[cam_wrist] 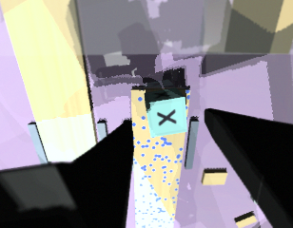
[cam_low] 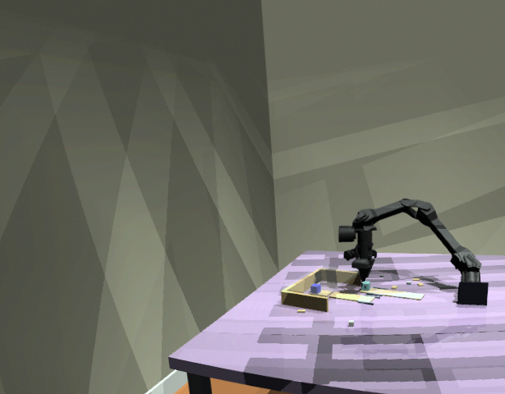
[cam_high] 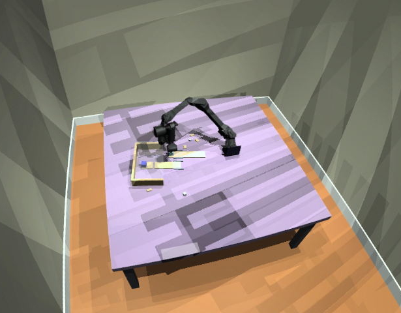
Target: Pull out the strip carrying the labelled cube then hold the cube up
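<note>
From above, I saw the gripper [cam_high: 169, 156] [cam_low: 364, 281] [cam_wrist: 167, 121] lowered beside the open-sided wooden frame [cam_high: 133, 163] [cam_low: 305, 303], near the strip that lay pulled out [cam_high: 193, 154] [cam_low: 397, 293] [cam_wrist: 158, 166]. From the side, the teal cube [cam_low: 366, 286] [cam_wrist: 166, 117] sat on that strip's end nearest the frame, while a blue cube [cam_high: 143, 163] [cam_low: 315, 288] stood within the frame. Up close at the wrist, the fingers stood partly open around the X-marked teal cube, with visible space at both sides, gripping nothing.

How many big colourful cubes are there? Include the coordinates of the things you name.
2. A blue cube [cam_high: 143, 163] [cam_low: 315, 288] is inside the frame [cam_high: 133, 165] [cam_low: 305, 302], and a teal cube [cam_high: 171, 154] [cam_low: 366, 286] [cam_wrist: 166, 118] sits on the dotted strip [cam_high: 193, 154] [cam_low: 397, 293] [cam_wrist: 156, 163]. The arm [cam_high: 210, 114] [cam_low: 443, 233] might hide another.
</note>
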